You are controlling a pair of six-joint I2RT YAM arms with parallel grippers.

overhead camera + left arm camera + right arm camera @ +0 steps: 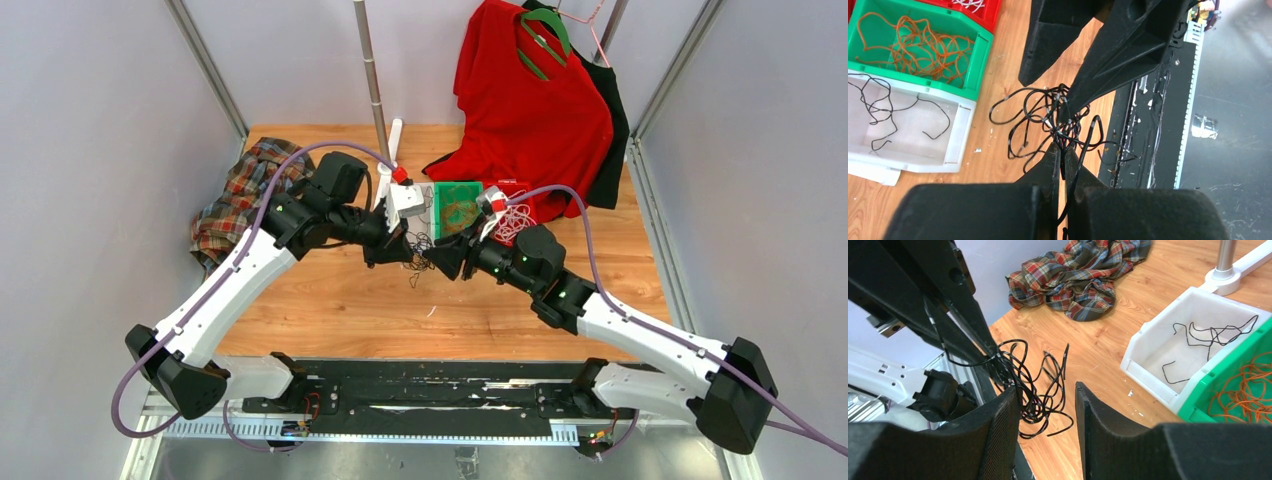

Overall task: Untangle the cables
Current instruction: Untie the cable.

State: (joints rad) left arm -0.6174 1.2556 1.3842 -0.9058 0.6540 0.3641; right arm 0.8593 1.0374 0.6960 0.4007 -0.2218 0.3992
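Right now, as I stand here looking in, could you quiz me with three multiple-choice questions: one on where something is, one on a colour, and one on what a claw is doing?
1. Where do the orange cables lie?
A) in the green bin
B) in a claw
C) on the floor

2. What colour is the loose tangle?
A) white
B) orange
C) black

3. The left claw is:
A) wide open
B) shut on the tangle
C) out of sight

Answers:
1 A, the orange loops sit inside the green bin.
2 C, every strand in the tangle is black.
3 B, in the left wrist view its fingers are closed together with strands of the tangle between them.
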